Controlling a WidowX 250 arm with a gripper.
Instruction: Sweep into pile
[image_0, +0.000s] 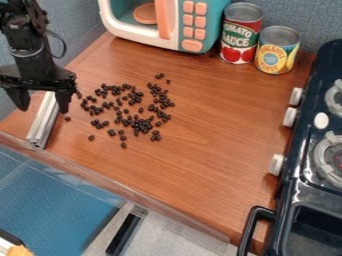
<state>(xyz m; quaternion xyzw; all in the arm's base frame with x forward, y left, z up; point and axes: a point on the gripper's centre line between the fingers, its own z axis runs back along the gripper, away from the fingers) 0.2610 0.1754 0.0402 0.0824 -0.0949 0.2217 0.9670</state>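
At the upper left the gripper (43, 108) hangs over the table's left side, its two fingers spread wide apart and nothing seen held between them. Many small dark bean-like pieces (141, 125) lie scattered on the brown wooden table (207, 140), just right of the gripper. They are densest at the lower right of the spread, with a few stray ones around the edges. One lone piece lies close to the right finger.
A silver metal bar (43, 122) runs below the gripper to the table's front left edge. A toy microwave (167, 22) and two cans, one red (240, 34) and one yellow (276, 50), stand at the back. A dark toy stove (307, 150) lines the right side.
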